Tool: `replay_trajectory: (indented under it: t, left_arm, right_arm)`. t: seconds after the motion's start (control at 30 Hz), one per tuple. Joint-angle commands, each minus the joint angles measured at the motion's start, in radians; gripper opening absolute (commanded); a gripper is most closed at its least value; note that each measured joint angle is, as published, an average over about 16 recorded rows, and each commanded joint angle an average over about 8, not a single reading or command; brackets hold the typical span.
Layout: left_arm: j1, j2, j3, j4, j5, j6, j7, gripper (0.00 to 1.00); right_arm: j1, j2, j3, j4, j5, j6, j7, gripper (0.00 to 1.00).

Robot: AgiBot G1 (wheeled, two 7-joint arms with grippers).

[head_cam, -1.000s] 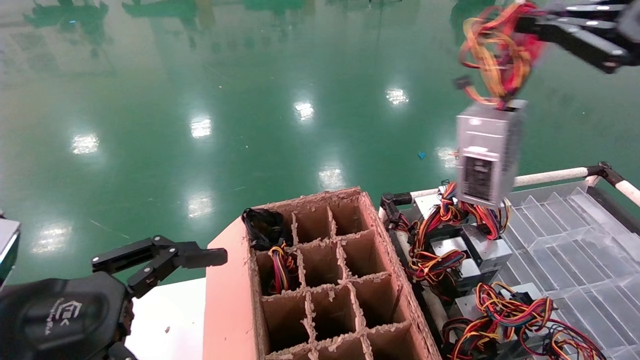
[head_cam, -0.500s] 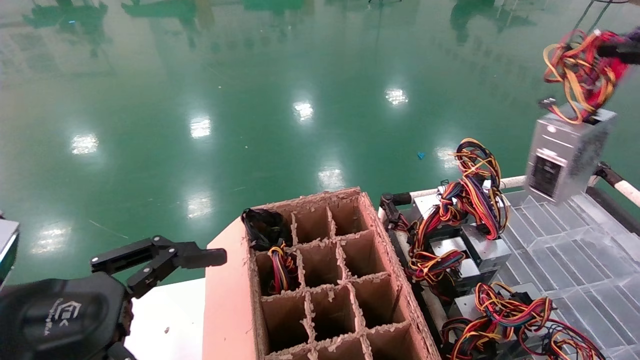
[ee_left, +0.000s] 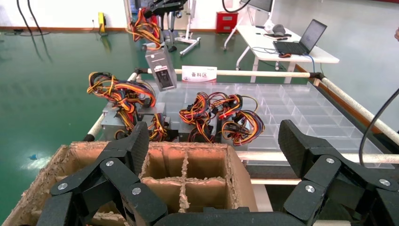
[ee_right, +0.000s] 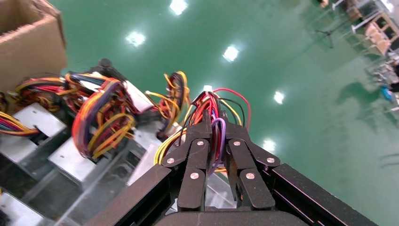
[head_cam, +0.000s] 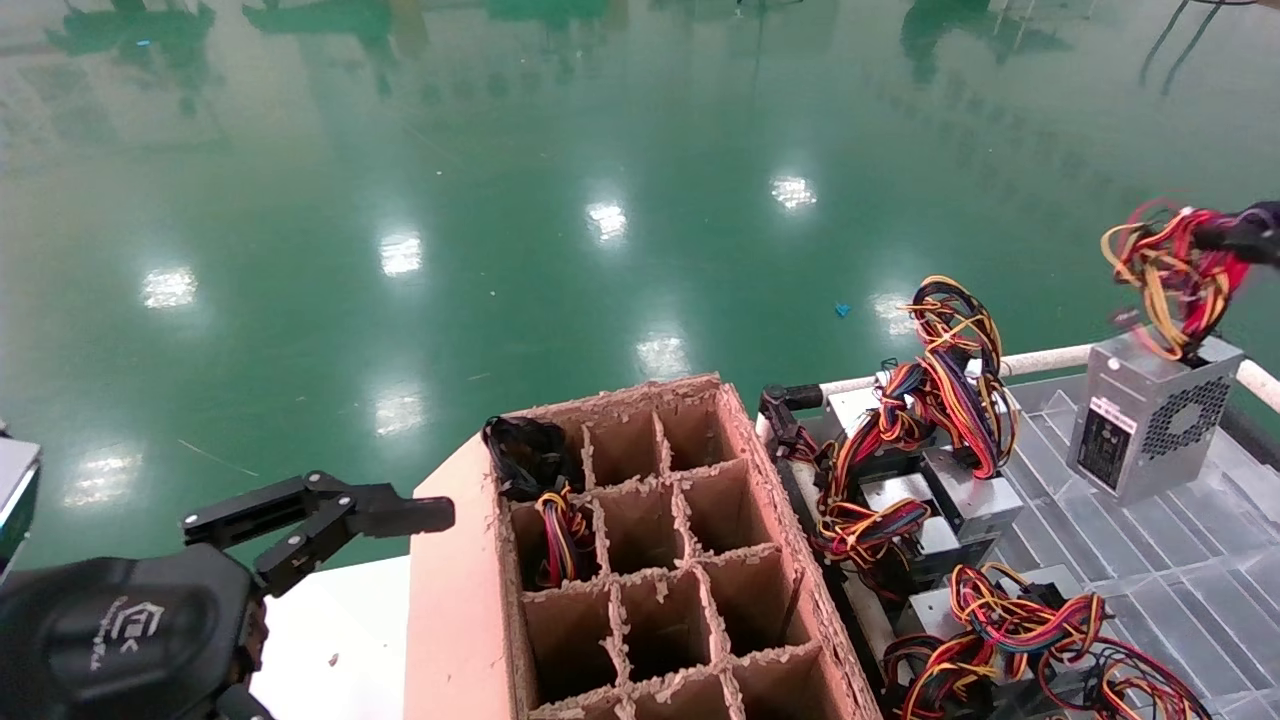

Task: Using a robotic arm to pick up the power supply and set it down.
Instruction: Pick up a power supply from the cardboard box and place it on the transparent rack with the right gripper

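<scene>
I am holding the power supply (head_cam: 1150,425) by its wire bundle (head_cam: 1175,275), my right pincer (ee_right: 214,141) clenched on the wires, so the stiff, seemingly heavy metal box is hanging and may swing; its base is at the clear plastic tray (head_cam: 1150,560), near the far rail. My left pincer (ee_left: 211,150) is idling spread wide beside the cardboard box (head_cam: 640,560).

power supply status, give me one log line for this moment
right tool: shut on wire bundle of small grey metal power supply | supply: low over clear plastic tray, far right corner, contact unclear | left tool: open, parked beside brown cardboard divider box
</scene>
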Motion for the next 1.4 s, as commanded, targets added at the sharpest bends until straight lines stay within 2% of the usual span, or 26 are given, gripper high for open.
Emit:
replay_trajectory:
  t: [0.03,0.53,1.0,1.4]
  left_arm:
    - [0.000,0.000,0.000,0.000,0.000,0.000,0.000,1.00]
    - [0.000,0.000,0.000,0.000,0.000,0.000,0.000,1.00]
    - [0.000,0.000,0.000,0.000,0.000,0.000,0.000,1.00]
    - [0.000,0.000,0.000,0.000,0.000,0.000,0.000,1.00]
  right_arm:
    - [-0.014,-0.007,-0.003,-0.012,0.003,-0.006,-0.008,0.00]
    - [-0.037,-0.097,-0.026,-0.148,-0.024,0.030,-0.073,0.00]
    - [-0.048,-0.214,-0.046,-0.298,-0.055,0.114,-0.170,0.00]
    - [-0.013,-0.250,-0.046,-0.368,-0.061,0.152,-0.257,0.00]
